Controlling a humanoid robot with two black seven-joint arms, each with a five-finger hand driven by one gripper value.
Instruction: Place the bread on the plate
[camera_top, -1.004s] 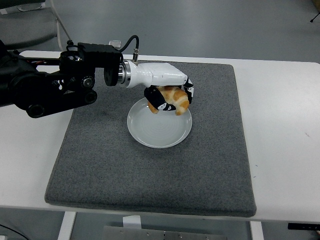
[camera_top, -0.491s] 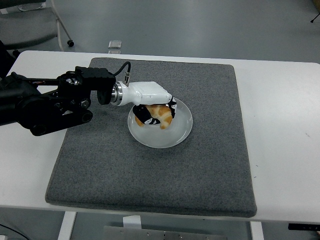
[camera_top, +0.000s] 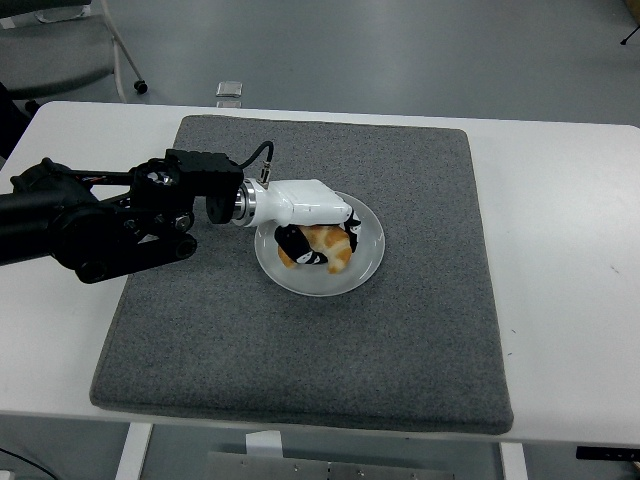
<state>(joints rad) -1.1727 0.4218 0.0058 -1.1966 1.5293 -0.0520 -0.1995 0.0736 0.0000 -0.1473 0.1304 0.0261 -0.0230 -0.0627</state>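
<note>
We see the left hand (camera_top: 312, 228) reaching in from the left over the white desk (camera_top: 560, 250), its black arm (camera_top: 90, 215) lying low across the left edge of the grey mat (camera_top: 300, 340). The hand's white back sits over the far left part of the white plate (camera_top: 366, 262), which rests on the mat about midway between its left and right edges and toward its far side. Under the hand we make out the bread (camera_top: 330, 246), a golden-brown piece lying inside the plate, across its middle. The dark fingers (camera_top: 296, 243) are curled around the bread, wrapping it from the left and from the near side, so the hand is grasping it. The bread looks to be down at the plate's surface, though we cannot tell whether it is fully resting there. The right rim of the plate is bare. On the floor beyond the desk's far edge lies a small pale object (camera_top: 230, 90), too small to identify.
</note>
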